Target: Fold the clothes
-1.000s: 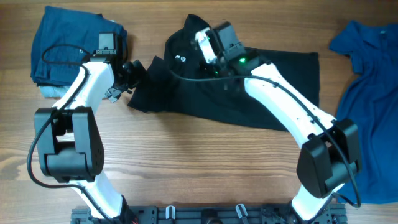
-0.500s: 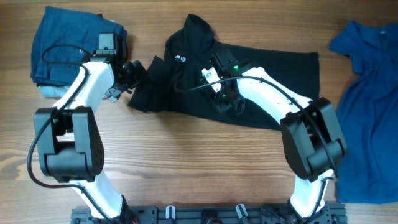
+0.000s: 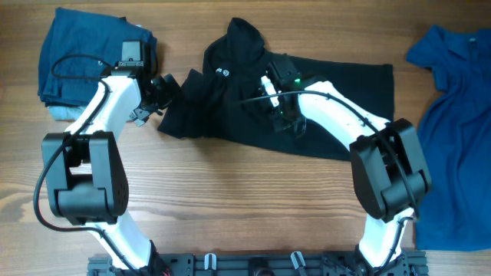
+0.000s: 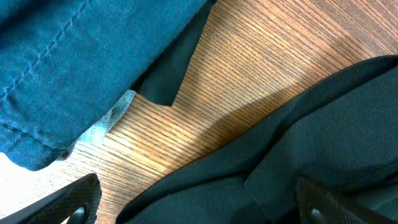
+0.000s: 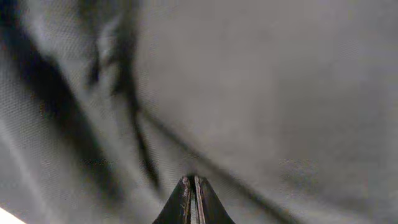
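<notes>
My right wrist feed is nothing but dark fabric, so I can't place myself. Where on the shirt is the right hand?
Observer: Overhead, the right hand is down on the middle of the black shirt, just right of the white chest logo.
Operator: And the left hand?
Observer: The left hand is open at the shirt's left edge, with black fabric under it and nothing gripped.
Operator: Is another garment waiting?
Observer: Yes, a blue shirt lies unfolded at the far right.
</notes>
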Motion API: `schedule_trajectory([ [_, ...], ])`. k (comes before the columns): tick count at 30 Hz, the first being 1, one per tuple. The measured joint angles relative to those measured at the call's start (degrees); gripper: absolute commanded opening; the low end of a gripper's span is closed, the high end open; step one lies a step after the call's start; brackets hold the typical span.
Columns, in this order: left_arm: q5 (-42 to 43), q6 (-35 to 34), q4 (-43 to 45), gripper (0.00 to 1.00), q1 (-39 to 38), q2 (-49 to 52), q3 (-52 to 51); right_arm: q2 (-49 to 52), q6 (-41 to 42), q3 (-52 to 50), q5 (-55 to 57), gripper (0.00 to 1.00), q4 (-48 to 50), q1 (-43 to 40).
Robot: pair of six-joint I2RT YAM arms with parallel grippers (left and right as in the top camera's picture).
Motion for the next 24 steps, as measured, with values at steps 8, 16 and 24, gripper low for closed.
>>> schedule_trajectory([
  [8,-0.02,0.0,0.0,1.0,0.0,0.0,0.0,0.0,6.4,0.55,-5.66,0.04,-6.88,-2.69],
  [16,0.0,0.02,-0.02,1.0,0.0,0.0,0.0,-0.35,6.43,-4.85,-8.68,0.04,-3.85,-2.69],
  [24,0.0,0.0,-0.02,1.0,0.0,0.0,0.0,-1.2,6.62,-3.72,-5.2,0.04,0.63,-4.02],
])
